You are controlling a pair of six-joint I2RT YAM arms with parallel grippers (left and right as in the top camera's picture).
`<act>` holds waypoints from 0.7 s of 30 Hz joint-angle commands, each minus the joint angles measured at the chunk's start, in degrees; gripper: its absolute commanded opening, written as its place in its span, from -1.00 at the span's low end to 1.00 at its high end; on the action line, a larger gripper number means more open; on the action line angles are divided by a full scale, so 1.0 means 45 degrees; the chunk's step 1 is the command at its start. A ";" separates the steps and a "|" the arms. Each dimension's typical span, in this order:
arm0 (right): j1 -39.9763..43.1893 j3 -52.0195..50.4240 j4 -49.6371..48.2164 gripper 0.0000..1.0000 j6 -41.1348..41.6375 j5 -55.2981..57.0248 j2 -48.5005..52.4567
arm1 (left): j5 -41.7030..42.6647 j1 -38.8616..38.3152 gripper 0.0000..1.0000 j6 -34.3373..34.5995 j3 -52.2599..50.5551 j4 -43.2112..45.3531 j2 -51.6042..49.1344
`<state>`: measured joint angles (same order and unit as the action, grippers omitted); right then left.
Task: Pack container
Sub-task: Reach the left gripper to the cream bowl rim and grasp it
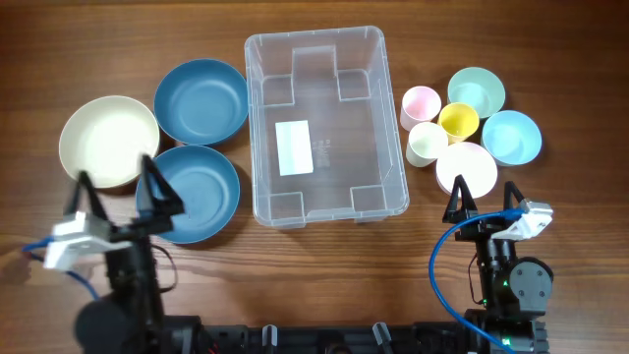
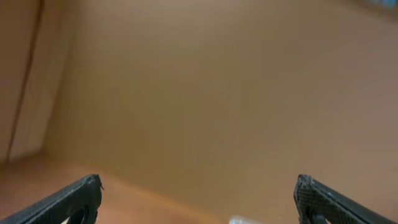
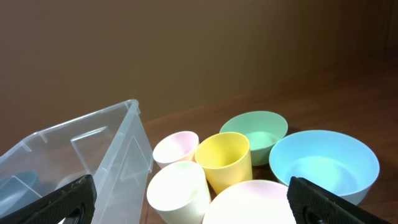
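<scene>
Left fingers (image 1: pixel 157 192) wide apart, empty, near-left corner of wooden counter (image 1: pixel 570 59). Right fingers (image 1: pixel 458 204) wide apart, empty, near-right corner. Container (image 1: pixel 344 157): clear rigid plastic, rectangular, rounded rim, counter centre.

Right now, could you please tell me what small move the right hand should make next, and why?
Probably ease the open right hand forward onto the pale pink bowl just ahead: it lies nearest, and the container holds nothing yet.
</scene>
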<state>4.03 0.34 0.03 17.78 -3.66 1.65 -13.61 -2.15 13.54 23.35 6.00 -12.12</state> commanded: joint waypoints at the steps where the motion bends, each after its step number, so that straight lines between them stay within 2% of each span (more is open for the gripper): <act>1: -0.0073 -0.0005 -0.0044 0.99 0.0087 -0.0151 0.0029 | -0.0704 -0.0053 0.99 -0.0418 0.3191 -0.0733 -0.3011; 3: -0.0073 -0.0010 -0.0044 0.99 0.0087 -0.0151 0.0029 | -0.0952 -0.0053 0.99 -0.0631 0.4969 -0.1413 -0.4784; 7: -0.0073 -0.0010 -0.0044 0.99 0.0087 -0.0151 0.0029 | -0.2336 -0.0049 1.00 -0.0631 0.9350 -0.4405 -0.8514; 11: -0.0073 -0.0005 -0.0044 1.00 0.0092 -0.0151 0.0029 | -0.3682 0.0141 0.99 -0.0646 1.4013 -0.8616 -1.2152; 12: -0.0073 -0.0010 -0.0044 0.99 0.0092 -0.0151 0.0029 | -0.3813 0.0379 0.99 -0.0670 1.5742 -0.9899 -1.3726; 15: -0.0073 -0.0010 -0.0044 0.99 0.0087 -0.0151 0.0029 | -0.3823 0.0597 1.00 -0.0748 1.7063 -1.0127 -1.5441; 21: -0.0073 -0.0005 -0.0044 0.99 0.0087 -0.0151 0.0029 | -0.4818 0.0612 1.00 -0.1020 1.7121 -0.9437 -1.6772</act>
<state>4.03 0.36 0.03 17.78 -3.66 1.65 -31.40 0.34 10.33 99.35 -37.71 -85.82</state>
